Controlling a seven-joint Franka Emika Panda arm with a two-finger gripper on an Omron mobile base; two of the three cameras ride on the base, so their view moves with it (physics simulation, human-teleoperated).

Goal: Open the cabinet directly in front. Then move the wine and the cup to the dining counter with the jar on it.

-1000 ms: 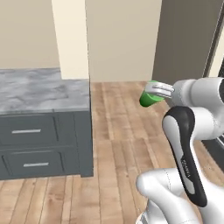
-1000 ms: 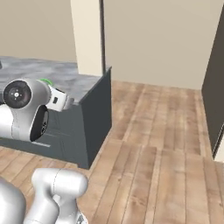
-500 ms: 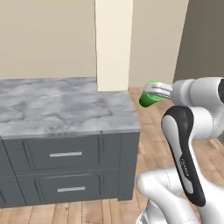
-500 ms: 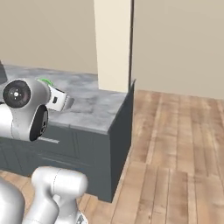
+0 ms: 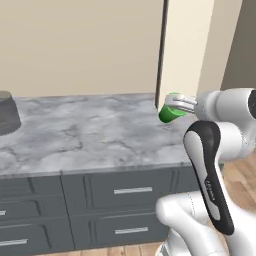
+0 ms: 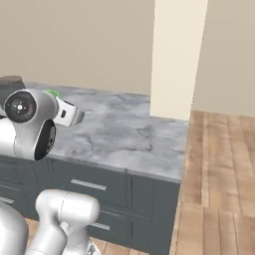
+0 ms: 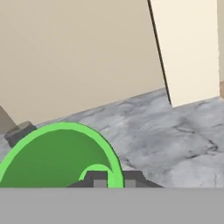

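My gripper (image 5: 176, 106) is shut on the rim of the small bright green cup (image 5: 169, 114), which hangs on its side over the right end of the dining counter (image 5: 100, 140). In the hand view the cup (image 7: 57, 157) lies wide at the lower left, its wall between my gripper (image 7: 116, 178) tips. The smoky-grey jar (image 5: 7, 112) stands on the marble at the far left; in the hand view the jar (image 7: 19, 131) peeks out behind the cup. From the right, a sliver of the cup (image 6: 51, 92) shows behind the hand, near my gripper (image 6: 74, 115). The wine and the cabinet are out of view.
A cream pillar (image 5: 185, 50) rises behind the counter's right end, also the pillar (image 6: 174, 55) from the right. Dark grey drawer fronts (image 5: 125, 190) face the base. Wooden floor (image 6: 219, 174) runs past the counter's right edge. A beige wall (image 5: 75, 45) backs the marble.
The base has moved, so the whole scene has slid: the counter now spans the views and the jar has come into sight. The cup stays in the shut gripper, same pose.
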